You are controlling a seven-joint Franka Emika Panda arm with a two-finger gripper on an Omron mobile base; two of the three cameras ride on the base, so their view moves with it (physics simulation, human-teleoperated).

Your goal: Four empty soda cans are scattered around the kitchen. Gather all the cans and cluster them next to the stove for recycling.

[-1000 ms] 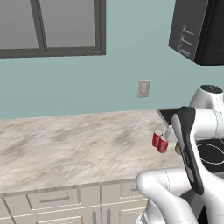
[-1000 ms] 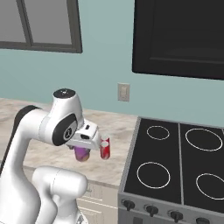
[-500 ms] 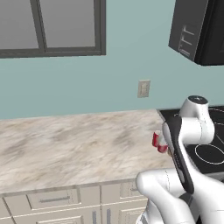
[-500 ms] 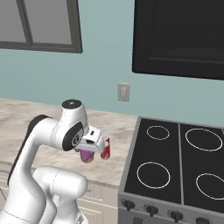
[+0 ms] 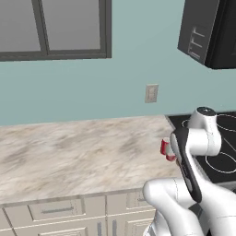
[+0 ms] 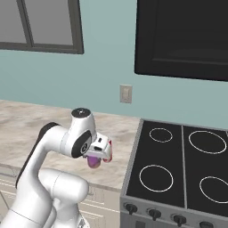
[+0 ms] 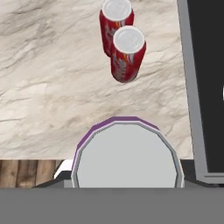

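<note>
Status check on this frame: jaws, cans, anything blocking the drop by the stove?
Gripper jaws shut on purple can, above the counter edge. Two red cans upright on counter beside stove. Nothing in the way.

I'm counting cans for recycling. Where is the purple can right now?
The purple can is in the gripper, above the counter's front edge, left of the stove, near two red cans.

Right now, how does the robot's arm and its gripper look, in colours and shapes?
The arm has smooth, rounded white segments with dark bands and round dark caps at the joints. Its gripper is a small white block with dark details. No cables are visible, but the dark caps have small white markings.
</note>
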